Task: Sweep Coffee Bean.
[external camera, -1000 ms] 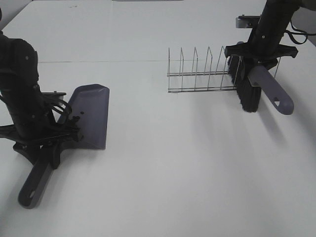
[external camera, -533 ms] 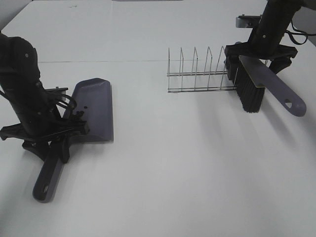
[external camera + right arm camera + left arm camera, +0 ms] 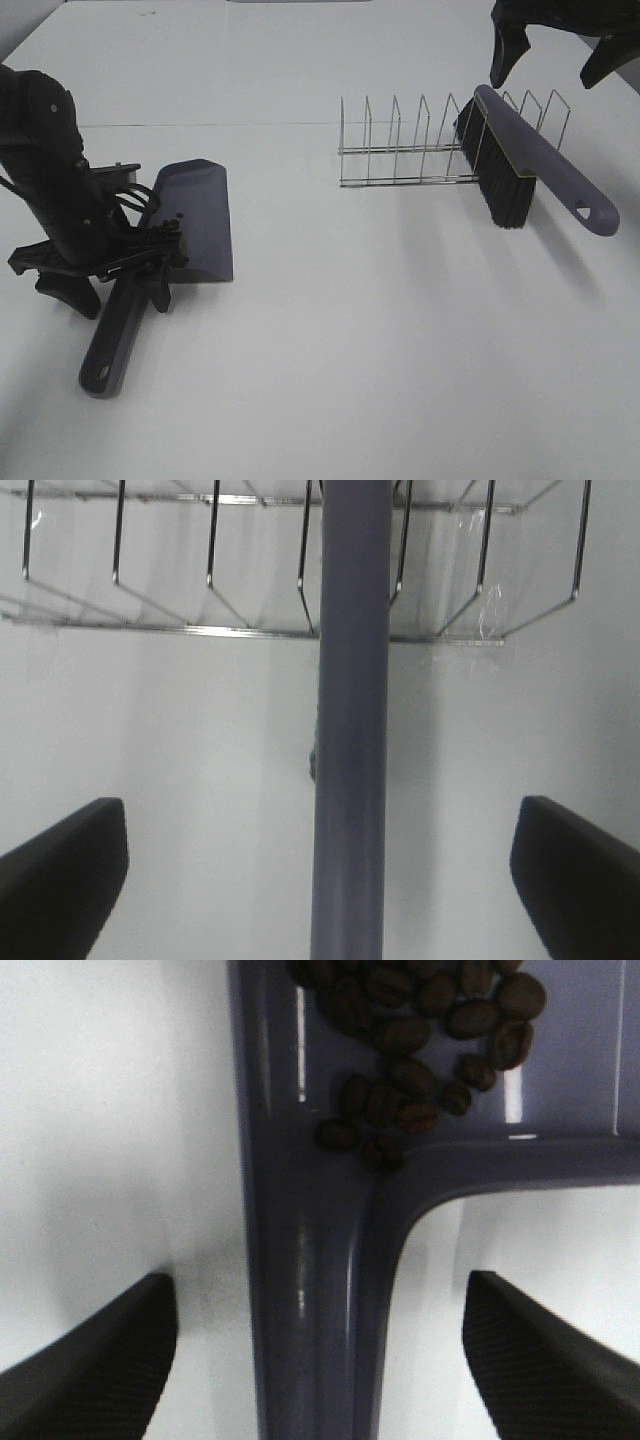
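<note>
Evidently finished, both grippers stand released: the left gripper (image 3: 320,1360) straddles the handle of the dustpan (image 3: 195,225) at left, which cradles the coffee beans (image 3: 420,1040), while the right gripper (image 3: 560,40) hovers above the brush (image 3: 525,165) leaning in the wire rack (image 3: 400,150).

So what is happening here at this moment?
A two-armed robot is at the end of a sweeping job. The coffee beans lie in the dustpan, which rests on the table. The left claw stands open on either side of the dustpan's handle, not gripping it. The brush leans in the wire rack, and the right claw hangs open above it.
</note>
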You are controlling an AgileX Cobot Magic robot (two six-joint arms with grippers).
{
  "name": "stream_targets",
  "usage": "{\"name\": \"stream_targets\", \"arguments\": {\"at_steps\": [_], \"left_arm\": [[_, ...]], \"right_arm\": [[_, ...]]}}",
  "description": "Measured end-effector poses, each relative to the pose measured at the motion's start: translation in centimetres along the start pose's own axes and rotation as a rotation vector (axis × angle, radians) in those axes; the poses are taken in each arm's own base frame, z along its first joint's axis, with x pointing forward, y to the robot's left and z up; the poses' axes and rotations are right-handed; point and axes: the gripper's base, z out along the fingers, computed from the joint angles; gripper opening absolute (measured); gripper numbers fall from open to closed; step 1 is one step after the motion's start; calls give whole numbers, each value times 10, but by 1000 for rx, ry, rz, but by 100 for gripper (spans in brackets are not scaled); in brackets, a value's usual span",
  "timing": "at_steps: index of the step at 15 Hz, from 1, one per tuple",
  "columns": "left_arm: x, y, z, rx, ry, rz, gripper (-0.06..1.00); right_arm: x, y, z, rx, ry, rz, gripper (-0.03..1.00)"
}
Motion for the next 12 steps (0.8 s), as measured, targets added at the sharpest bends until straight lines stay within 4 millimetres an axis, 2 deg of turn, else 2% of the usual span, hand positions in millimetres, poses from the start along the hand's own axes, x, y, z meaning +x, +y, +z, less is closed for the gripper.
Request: {"name": "stream_targets", "arguments": {"at_steps": [2,3,5,6,9,10,12], "left_arm": [[0,-1,-8,3,-20,7,76],[1,-2,-20,6,-51,16,77],[7,-6,-57,31,-136,34,77],[21,-6,-96,23,-181,71,77],[52,0,-147,-32,-213,126,77],[58,2,-154,-36,-220,130,77],[86,7,-172,-29,-252,134,77]], "right_arm": [[29,0,-25,9,23,-13,94],[47,0,-42,9,23,-14,94],[87,3,-81,-13,-32,-13,94],[130,6,-110,-24,-122,-16,94],[197,7,-125,-23,-186,-14,94],[207,7,-123,-24,-177,-13,94],[248,8,-119,-24,-181,-16,94]]}}
